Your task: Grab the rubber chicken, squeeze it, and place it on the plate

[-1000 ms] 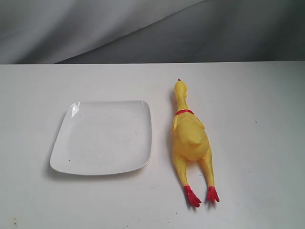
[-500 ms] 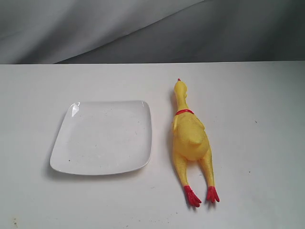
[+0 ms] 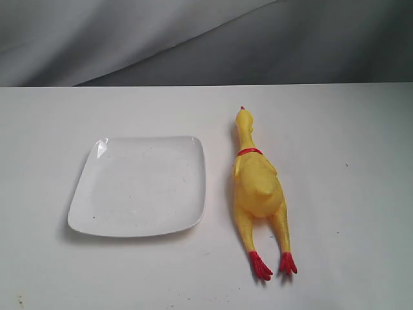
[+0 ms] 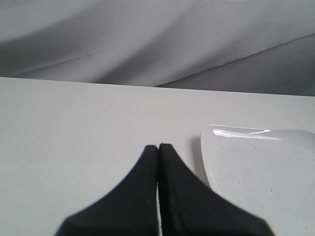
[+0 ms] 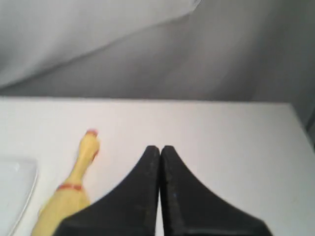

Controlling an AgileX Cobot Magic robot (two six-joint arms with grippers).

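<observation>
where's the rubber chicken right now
In the exterior view the rubber chicken lies on the table right of centre, just right of the plate without touching it, feet nearest the camera.

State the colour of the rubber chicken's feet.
Red, on the rubber chicken; clearest in the exterior view.

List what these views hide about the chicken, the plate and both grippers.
1. Right wrist view: the rubber chicken loses its legs and feet to the frame edge, and the right gripper covers part of its body.
2. Left wrist view: the plate runs past the frame edge.
3. Exterior view: neither the left gripper nor the right appears, so their height above the table cannot be told.
</observation>
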